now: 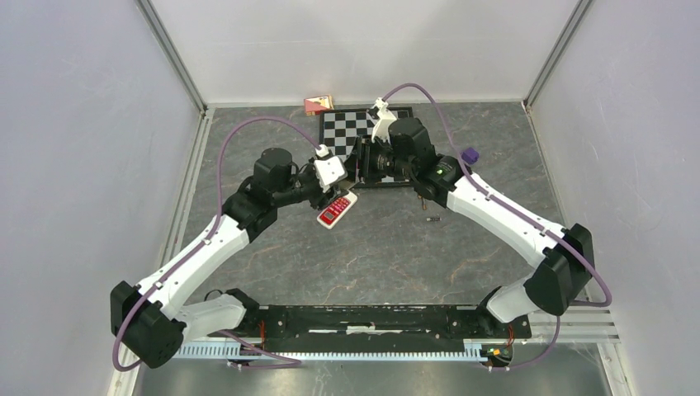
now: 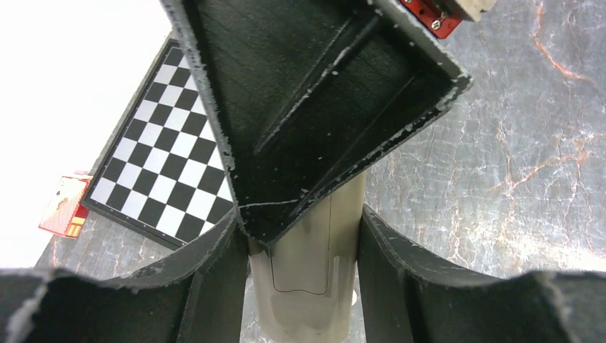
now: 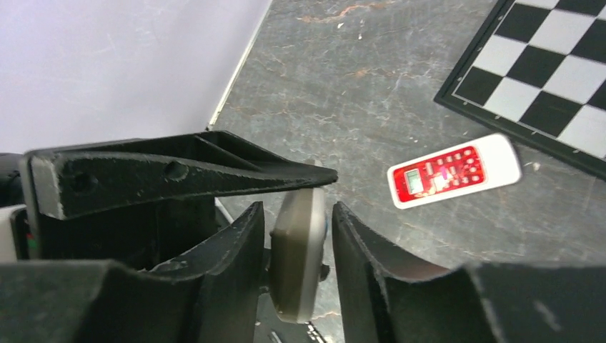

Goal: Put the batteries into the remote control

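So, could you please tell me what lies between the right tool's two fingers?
A beige remote, edge-on, lies there inside the right tool; the right wrist view shows it.

I've got the overhead camera high behind the arm bases point(image 1: 223, 312) at 6 o'clock, looking down the table point(image 1: 388, 247) toward the chessboard point(image 1: 342, 128) at 12. The left wrist view is tight, peering between its own fingers point(image 2: 207, 286) at the beige remote point(image 2: 307, 286), chessboard at 9. The right wrist view is equally close: same remote, chessboard at 2, red-faced handset point(image 3: 454, 171) at 3, which the overhead view shares.
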Robot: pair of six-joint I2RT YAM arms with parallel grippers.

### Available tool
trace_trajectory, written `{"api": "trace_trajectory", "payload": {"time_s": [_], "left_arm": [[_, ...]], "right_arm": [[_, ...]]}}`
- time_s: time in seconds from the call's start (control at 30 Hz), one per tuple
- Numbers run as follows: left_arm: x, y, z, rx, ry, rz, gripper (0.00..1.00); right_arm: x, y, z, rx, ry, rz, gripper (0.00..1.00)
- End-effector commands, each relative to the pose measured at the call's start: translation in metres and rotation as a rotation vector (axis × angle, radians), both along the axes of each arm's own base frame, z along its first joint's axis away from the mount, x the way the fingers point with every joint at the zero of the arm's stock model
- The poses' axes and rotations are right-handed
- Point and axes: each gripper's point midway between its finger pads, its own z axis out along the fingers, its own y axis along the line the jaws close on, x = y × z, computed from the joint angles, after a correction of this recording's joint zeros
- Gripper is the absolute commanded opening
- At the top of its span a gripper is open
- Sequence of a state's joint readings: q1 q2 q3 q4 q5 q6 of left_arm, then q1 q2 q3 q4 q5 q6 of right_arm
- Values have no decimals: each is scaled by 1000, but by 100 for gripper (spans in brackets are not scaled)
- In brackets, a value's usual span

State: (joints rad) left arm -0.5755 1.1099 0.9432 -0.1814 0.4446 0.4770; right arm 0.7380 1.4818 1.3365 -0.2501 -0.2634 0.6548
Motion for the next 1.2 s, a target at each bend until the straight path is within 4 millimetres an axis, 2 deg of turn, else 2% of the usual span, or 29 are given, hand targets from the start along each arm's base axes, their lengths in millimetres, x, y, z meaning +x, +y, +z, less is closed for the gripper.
{"api": "trace_trajectory", "payload": {"time_s": [0.0, 0.03, 0.13, 0.17, 0.23, 0.27, 0.37, 0.4, 0.5, 0.6, 0.67, 0.73, 0.83, 0.93, 1.0, 1.07, 1.17], "left_arm": [[6, 1, 27, -7, -94, 14, 12], [8, 2, 31, -28, -93, 34, 24], [9, 2, 38, -77, -91, 64, 40], [9, 3, 40, -92, -92, 72, 53], [8, 6, 41, -126, -81, 102, 88], [7, 8, 40, -142, -69, 125, 99], [0, 18, 49, -276, 61, 232, 100], [-7, 17, 54, -328, 115, 232, 100], [-29, 9, 81, -473, 296, 211, 100], [-28, 11, 104, -588, 421, 292, 100], [-29, 8, 114, -647, 511, 309, 100], [-31, 2, 122, -686, 583, 298, 100], [-23, 3, 129, -740, 675, 356, 100], [-26, -6, 143, -806, 757, 251, 99], [-32, -10, 159, -860, 784, 126, 94], [-37, -9, 172, -910, 818, 33, 83], [-43, -4, 183, -965, 860, -52, 71]], "right_arm": [[-6, 13, 8, 47, 52, 46, 37], [-10, 14, 3, 41, 87, 65, 30], [-16, 12, -6, 54, 119, 62, 15], [-14, 9, -4, 66, 117, 48, 13], [-10, 4, 4, 123, 102, 32, 10], [-6, 0, 11, 155, 89, 20, 9], [3, -16, 35, 241, 18, -8, 8], [7, -24, 48, 275, -29, -18, 8], [15, -51, 67, 331, -119, -63, 8], [14, -75, 83, 403, -185, -77, 8], [9, -85, 100, 459, -240, -71, 8], [1, -88, 116, 511, -282, -48, 8], [-13, -90, 139, 605, -330, -4, 9], [-24, -89, 151, 682, -327, 43, 9], [-31, -89, 155, 739, -316, 71, 9], [-36, -89, 155, 783, -295, 95, 10], [-38, -88, 151, 807, -267, 107, 10]]}}
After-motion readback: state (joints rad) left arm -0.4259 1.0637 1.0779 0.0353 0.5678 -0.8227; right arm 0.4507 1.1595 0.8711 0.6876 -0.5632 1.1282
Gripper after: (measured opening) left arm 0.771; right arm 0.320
